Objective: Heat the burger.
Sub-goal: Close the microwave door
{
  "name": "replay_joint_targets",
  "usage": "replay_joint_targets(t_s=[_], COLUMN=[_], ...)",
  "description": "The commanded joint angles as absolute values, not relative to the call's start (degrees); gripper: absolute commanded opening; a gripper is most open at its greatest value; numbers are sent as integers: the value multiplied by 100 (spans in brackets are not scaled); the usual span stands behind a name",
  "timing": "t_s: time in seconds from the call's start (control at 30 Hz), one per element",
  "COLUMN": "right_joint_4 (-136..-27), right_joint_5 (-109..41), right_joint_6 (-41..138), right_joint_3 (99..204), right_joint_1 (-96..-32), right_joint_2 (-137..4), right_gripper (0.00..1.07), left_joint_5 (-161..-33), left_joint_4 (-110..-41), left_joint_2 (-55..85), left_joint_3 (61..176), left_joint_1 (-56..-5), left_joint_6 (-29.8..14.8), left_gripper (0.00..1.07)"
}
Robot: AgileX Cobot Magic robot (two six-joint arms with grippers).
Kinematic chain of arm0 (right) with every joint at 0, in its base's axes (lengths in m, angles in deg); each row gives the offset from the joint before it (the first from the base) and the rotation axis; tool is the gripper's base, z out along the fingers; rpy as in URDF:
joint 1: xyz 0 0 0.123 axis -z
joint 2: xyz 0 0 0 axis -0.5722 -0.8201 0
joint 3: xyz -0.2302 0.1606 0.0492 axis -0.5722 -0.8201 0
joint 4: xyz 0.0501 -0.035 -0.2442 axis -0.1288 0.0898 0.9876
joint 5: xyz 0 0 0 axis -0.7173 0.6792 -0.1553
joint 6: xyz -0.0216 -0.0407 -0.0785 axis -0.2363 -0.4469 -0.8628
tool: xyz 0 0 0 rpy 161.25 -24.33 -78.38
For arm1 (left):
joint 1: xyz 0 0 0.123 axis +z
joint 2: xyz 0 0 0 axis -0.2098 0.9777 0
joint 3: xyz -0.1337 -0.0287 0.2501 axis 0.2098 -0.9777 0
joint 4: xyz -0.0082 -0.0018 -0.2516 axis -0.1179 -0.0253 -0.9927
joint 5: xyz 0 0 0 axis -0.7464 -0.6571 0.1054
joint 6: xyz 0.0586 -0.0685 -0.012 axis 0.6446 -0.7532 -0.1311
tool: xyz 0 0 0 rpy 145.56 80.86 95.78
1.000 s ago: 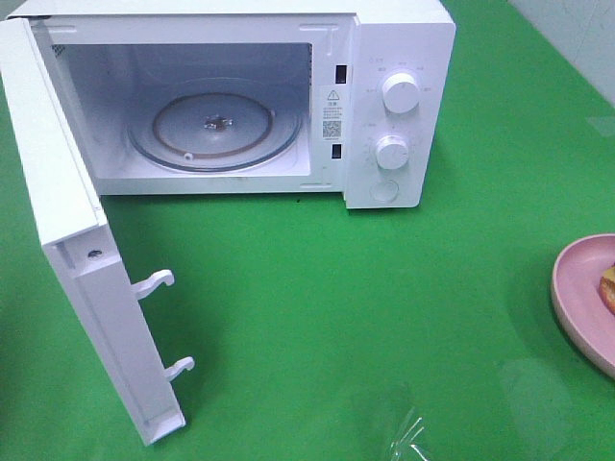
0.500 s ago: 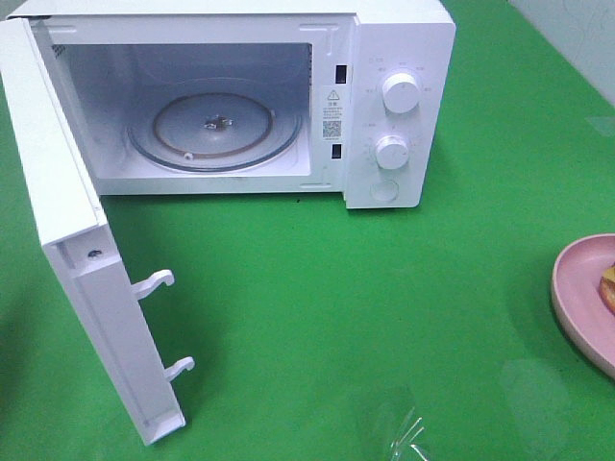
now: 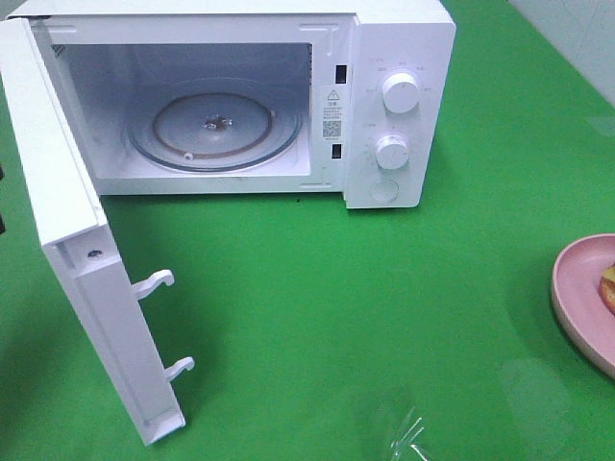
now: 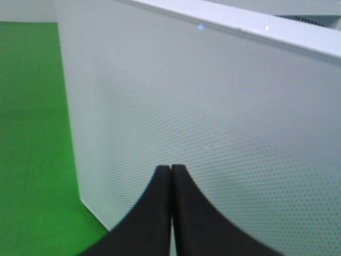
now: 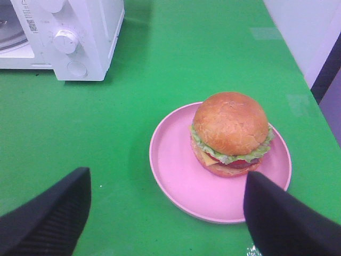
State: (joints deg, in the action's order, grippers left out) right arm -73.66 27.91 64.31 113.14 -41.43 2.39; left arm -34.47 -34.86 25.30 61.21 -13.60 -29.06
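Observation:
The burger, with a glossy brown bun, lettuce and cheese, sits on a pink plate on the green table. My right gripper hangs open just short of the plate, one dark finger to each side. In the exterior high view only a sliver of the burger and part of the plate show at the right edge. The white microwave stands open, its glass turntable bare. My left gripper is shut on nothing, close to the outer face of the door.
The microwave door swings out far to the left, with two latch hooks sticking out of its edge. Two knobs and a button sit on the panel. A clear glare patch lies near the front edge.
A thin dark sliver now shows at the left edge of the exterior high view, behind the door. Nothing else has moved.

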Motion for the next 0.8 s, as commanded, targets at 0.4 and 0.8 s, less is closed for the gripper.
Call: replay_joint_targets(t_s=[0.4,0.8], right_joint_4=[-7372,-7372], right_joint_5=[2728,2728], right_joint_6=[6362,6362], right_joint_3=[11302,11302], right_joint_1=[-4103,-4103], right_joint_2=[388,388], right_gripper=[76,75], left_joint_5=[-3183,-3229], left_joint_4=[-4065,-4769], left_joint_2=[3716,4398], left_joint_3=[6803,7508], left_joint_1=[-2374,-3113], left_joint_6=[-2809,-2591], left_gripper=[0,0])
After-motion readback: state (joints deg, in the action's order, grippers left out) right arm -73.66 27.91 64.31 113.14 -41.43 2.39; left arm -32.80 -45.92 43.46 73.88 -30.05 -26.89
